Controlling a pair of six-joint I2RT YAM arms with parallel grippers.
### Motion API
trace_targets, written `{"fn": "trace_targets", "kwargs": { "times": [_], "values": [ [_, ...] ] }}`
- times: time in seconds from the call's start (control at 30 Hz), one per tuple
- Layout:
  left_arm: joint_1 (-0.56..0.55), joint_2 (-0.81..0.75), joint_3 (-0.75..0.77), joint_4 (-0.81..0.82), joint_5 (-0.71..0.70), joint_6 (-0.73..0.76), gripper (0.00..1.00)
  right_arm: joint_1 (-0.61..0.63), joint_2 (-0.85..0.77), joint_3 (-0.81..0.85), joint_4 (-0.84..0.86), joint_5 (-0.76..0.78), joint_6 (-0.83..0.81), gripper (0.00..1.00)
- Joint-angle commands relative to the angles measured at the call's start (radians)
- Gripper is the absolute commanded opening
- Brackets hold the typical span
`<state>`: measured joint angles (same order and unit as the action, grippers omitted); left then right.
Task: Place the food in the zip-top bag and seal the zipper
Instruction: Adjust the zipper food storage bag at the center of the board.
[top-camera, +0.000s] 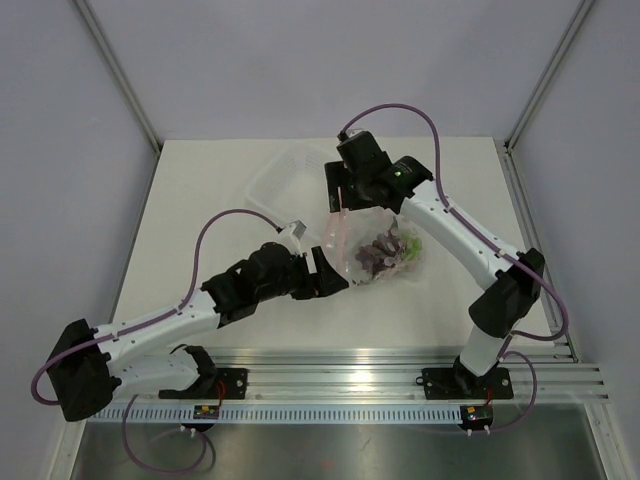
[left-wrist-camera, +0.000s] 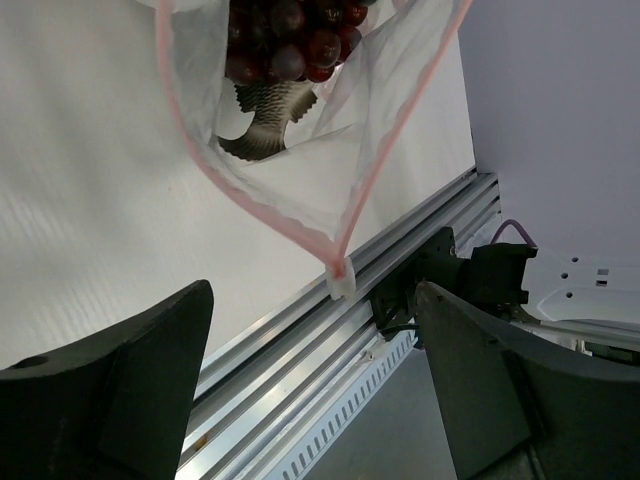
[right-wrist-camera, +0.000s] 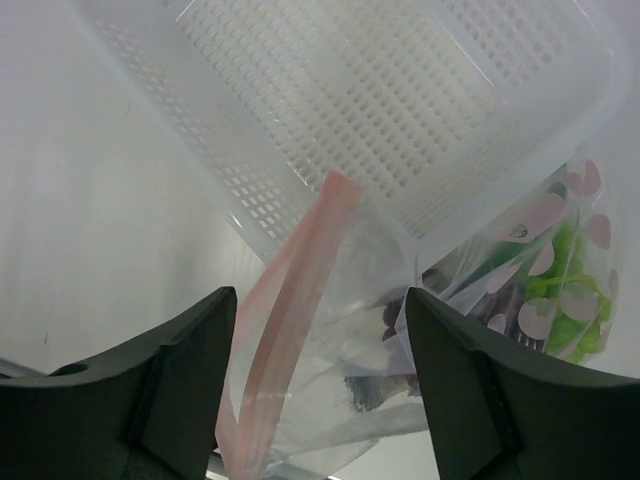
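The crinkly clear plastic zip-top bag (top-camera: 352, 235) lies slumped, its pink zipper strip (left-wrist-camera: 392, 130) gaping open. A dark red grape bunch (left-wrist-camera: 290, 35), a small grey fish (left-wrist-camera: 262, 120) and a green lettuce piece (right-wrist-camera: 563, 248) sit inside.

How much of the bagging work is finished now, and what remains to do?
Done: grapes, fish and lettuce lie inside the bag; the chili I cannot make out. In hand: left claw and right claw stand open at the bag's mouth, gripping nothing. Left: the pink zipper gapes apart, so it must be sealed.
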<state>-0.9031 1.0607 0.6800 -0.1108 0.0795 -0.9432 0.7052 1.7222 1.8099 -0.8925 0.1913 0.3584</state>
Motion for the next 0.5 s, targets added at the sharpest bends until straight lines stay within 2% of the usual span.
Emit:
{"fn": "trace_targets", "kwargs": {
  "times": [0.0, 0.1, 0.13, 0.2, 0.23, 0.3, 0.33, 0.37, 0.43, 0.47],
  "values": [
    [-0.016, 0.041, 0.035, 0.100, -0.060, -0.008, 0.81, -0.012, 0.039, 0.066, -0.017, -0.024, -0.029, 0.73],
    [-0.017, 0.067, 0.044, 0.103, -0.075, -0.002, 0.74, -0.013, 0.053, 0.072, -0.014, -0.016, -0.027, 0.62],
    [-0.017, 0.071, 0.044, 0.106, -0.075, 0.000, 0.72, -0.013, 0.054, 0.072, -0.014, -0.012, -0.026, 0.49],
    [-0.017, 0.088, 0.047, 0.105, -0.075, 0.007, 0.67, -0.015, 0.050, 0.068, -0.014, 0.000, -0.019, 0.37],
    [-0.017, 0.096, 0.050, 0.106, -0.101, 0.009, 0.61, -0.018, 0.047, 0.066, -0.016, 0.003, -0.016, 0.26],
    [-0.017, 0.110, 0.059, 0.106, -0.106, 0.018, 0.55, -0.024, 0.036, 0.059, -0.020, 0.020, -0.010, 0.13],
    [-0.017, 0.111, 0.064, 0.105, -0.107, 0.020, 0.47, -0.027, 0.030, 0.052, -0.019, 0.026, -0.007, 0.09],
    [-0.017, 0.113, 0.067, 0.106, -0.109, 0.024, 0.43, -0.035, 0.016, 0.040, -0.019, 0.034, 0.002, 0.01],
    [-0.017, 0.117, 0.087, 0.106, -0.113, 0.040, 0.32, -0.042, -0.004, 0.026, -0.014, 0.040, 0.010, 0.00],
    [-0.017, 0.117, 0.095, 0.103, -0.113, 0.049, 0.21, -0.046, -0.025, 0.013, -0.013, 0.056, 0.014, 0.00]
  ]
}}
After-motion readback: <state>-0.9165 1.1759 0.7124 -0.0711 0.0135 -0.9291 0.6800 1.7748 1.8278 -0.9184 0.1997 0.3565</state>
